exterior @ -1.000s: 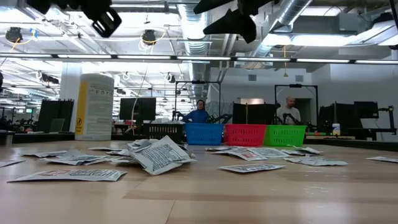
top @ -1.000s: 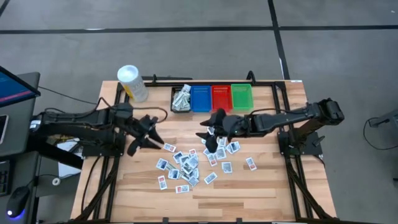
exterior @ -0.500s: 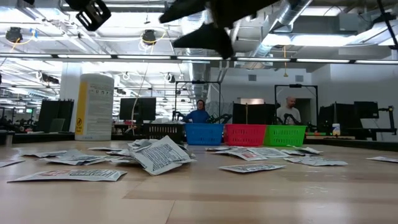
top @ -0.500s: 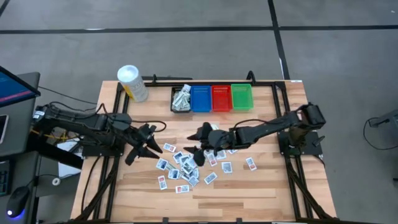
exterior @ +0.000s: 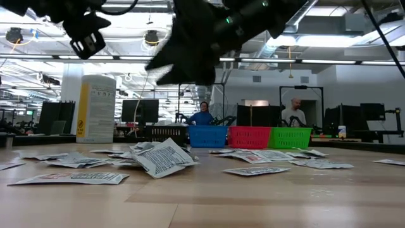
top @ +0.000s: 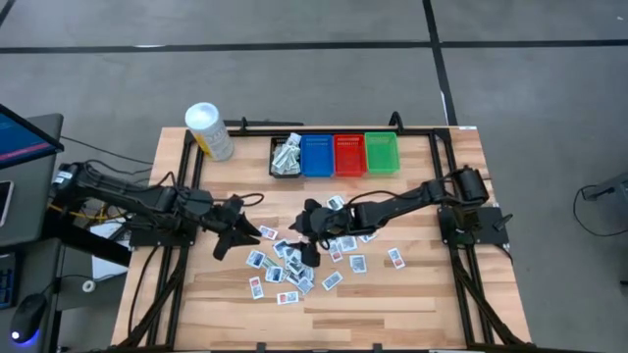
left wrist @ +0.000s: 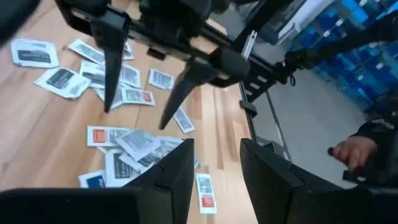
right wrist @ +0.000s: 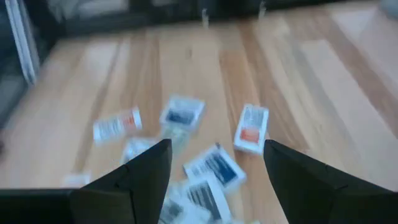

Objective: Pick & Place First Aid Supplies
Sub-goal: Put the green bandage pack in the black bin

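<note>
Many small white first aid packets (top: pixel 294 263) lie loose in a heap at the middle of the wooden table (top: pixel 422 294); the low view shows them flat and overlapping (exterior: pixel 163 157). My right gripper (top: pixel 302 242) hovers open just above the heap's far side, with packets (right wrist: pixel 180 116) showing between its fingers (right wrist: pixel 140 177) and none held. My left gripper (top: pixel 235 240) stands open at the heap's left, above the table, with nothing between its fingers (left wrist: pixel 177 171). In the left wrist view the right arm's fingers (left wrist: pixel 113 62) point down at the packets.
Black (top: pixel 286 157), blue (top: pixel 316 155), red (top: pixel 348 154) and green (top: pixel 381 153) bins stand in a row at the far edge; the black one holds packets. A white tub (top: pixel 209 130) stands at the far left corner. A person's hand (left wrist: pixel 348 152) shows beyond the table.
My right gripper has come down and toward the table's left and near edge, from beside the bins to just over the heap, still open. My left gripper has sunk a little toward the near edge and rolled. The packets have not moved.
</note>
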